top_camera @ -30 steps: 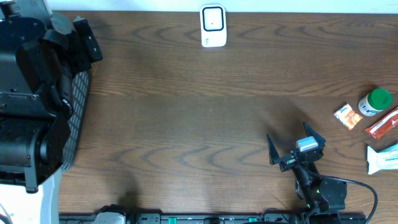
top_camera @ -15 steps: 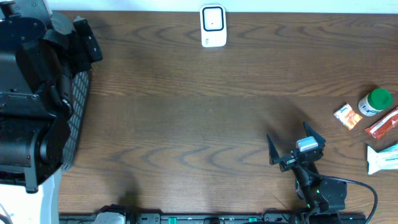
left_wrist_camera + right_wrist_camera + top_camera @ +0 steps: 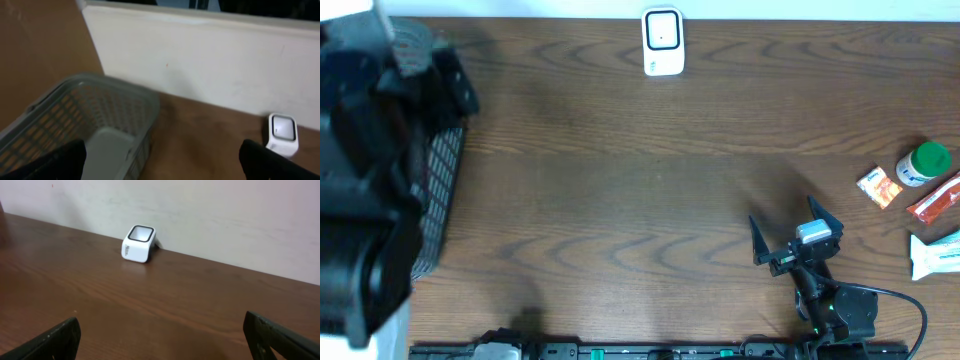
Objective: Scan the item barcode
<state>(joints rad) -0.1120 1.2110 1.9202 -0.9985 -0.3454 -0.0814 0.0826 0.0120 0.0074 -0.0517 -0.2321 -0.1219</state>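
Observation:
The white barcode scanner [image 3: 662, 42] stands at the table's back edge; it also shows in the left wrist view [image 3: 282, 132] and the right wrist view [image 3: 139, 243]. Candidate items lie at the far right: a green-capped bottle [image 3: 923, 163], an orange packet [image 3: 879, 186], a red packet [image 3: 935, 200] and a white tube [image 3: 935, 252]. My right gripper [image 3: 790, 235] [image 3: 162, 340] hovers open and empty over bare wood, left of those items. My left gripper [image 3: 162, 165] is open and empty, above the basket's edge, far from the items.
A grey mesh basket [image 3: 440, 190] [image 3: 100, 115] sits at the table's left end, partly hidden under the bulky black left arm [image 3: 370, 200]. A pale wall [image 3: 200, 210] runs behind the scanner. Cables lie along the front edge [image 3: 880, 300].
The left arm has shifted and now looks blurred in the overhead view. The right arm and all items are unmoved.

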